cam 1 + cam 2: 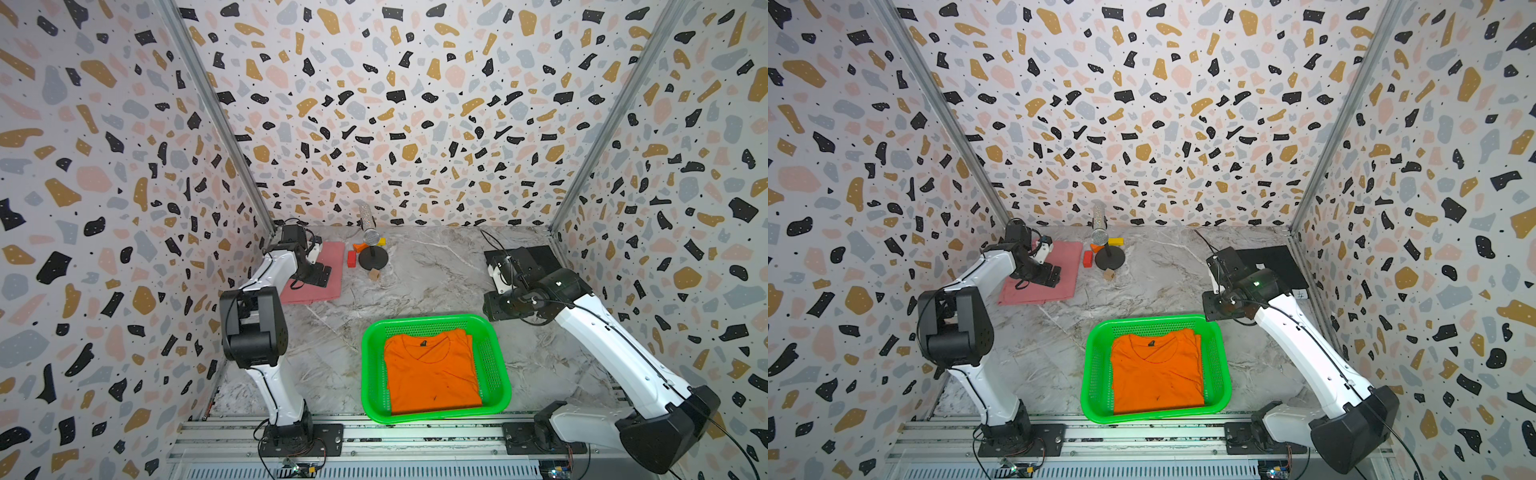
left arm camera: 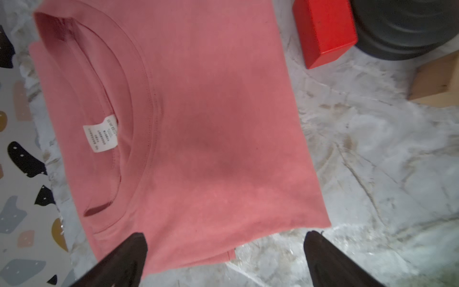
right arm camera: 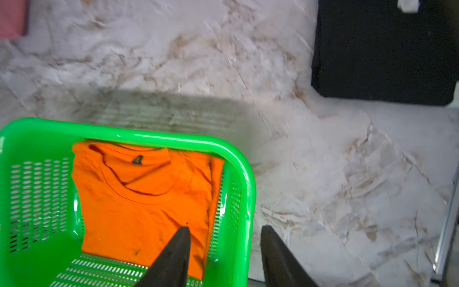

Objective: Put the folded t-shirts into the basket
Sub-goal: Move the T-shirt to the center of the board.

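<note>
Risks, from left to right. At the far left, the left fingers [image 2: 121, 258] stood wide open and empty, hovering over one edge of the pink shirt [image 2: 211, 124], which lay flat on the tabletop [image 1: 415, 282]. If they pinched only the top layer, the fold would likely fall open on the lift. A red block [image 2: 323, 32] sat just beside the shirt's edge, near a black stand base [image 2: 407, 24] and a wooden block [image 2: 437, 77]; a dragged shirt could sweep them along.

In the middle, at the front, the green basket [image 1: 424, 321] already held the orange shirt [image 1: 432, 370], which nearly filled it. With so little room to spare, the next shirt could catch the rim and hang over it. The right fingers [image 3: 173, 256] were parted with nothing between them, above the basket's corner; a low move there could knock the basket askew.

At the far right, the black shirt [image 3: 385, 49] lay flat near the wall, outside the basket. Its thin edge looked hard to get under.

The tabletop was smooth, with a grey-white marble pattern, probably slippery under cloth. Three walls [image 1: 395, 104] closed the space, pale and scattered with black, ochre, pink and grey shapes. A metal rail [image 1: 374, 436] ran along the front, carrying both arm bases.
</note>
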`<state>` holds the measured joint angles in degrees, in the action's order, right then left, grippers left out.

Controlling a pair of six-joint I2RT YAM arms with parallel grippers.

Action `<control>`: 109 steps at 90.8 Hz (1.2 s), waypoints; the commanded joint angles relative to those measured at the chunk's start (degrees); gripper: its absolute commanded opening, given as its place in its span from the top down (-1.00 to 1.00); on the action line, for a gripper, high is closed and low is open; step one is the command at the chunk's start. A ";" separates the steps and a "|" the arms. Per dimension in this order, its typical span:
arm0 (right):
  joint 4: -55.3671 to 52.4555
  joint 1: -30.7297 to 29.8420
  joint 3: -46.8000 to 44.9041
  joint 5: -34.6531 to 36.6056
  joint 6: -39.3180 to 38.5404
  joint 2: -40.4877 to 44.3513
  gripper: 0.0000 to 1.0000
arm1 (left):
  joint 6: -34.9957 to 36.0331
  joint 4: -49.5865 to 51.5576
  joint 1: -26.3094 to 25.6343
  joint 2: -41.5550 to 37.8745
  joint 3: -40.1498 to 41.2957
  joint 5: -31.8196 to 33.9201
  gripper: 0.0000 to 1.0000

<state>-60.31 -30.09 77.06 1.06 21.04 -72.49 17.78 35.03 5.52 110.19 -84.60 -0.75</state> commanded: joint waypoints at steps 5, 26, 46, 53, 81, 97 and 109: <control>12.61 -0.48 2.27 -6.43 -3.07 -3.38 -0.01 | 3.31 1.68 0.34 2.66 -0.49 5.14 -1.00; 18.95 -2.65 10.92 -8.33 -5.31 -14.02 -0.01 | 9.33 -1.10 0.37 5.47 3.11 10.13 -0.99; 17.73 -3.92 16.65 -8.90 -6.28 -20.12 -0.01 | 17.95 -1.44 4.03 4.20 9.00 7.80 -0.87; 18.36 -4.01 16.21 -9.33 -6.26 -20.40 -0.01 | 23.24 -3.19 5.52 1.86 13.74 6.34 -0.84; 21.61 -6.90 15.73 -13.46 -11.78 -20.68 0.01 | 52.87 6.01 15.86 -6.59 24.03 -8.04 -0.69; 24.29 -9.37 15.43 -16.66 -15.93 -20.70 0.03 | 66.34 22.47 25.30 -6.33 19.89 -13.39 -0.70; 26.66 -13.90 14.94 -17.60 -22.96 -22.39 0.04 | 68.57 25.76 30.02 -7.94 18.81 -13.62 -0.80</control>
<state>-36.73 -40.40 91.55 -14.22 5.61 -94.28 78.83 48.84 32.23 102.67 -64.95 -12.12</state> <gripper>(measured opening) 0.482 0.874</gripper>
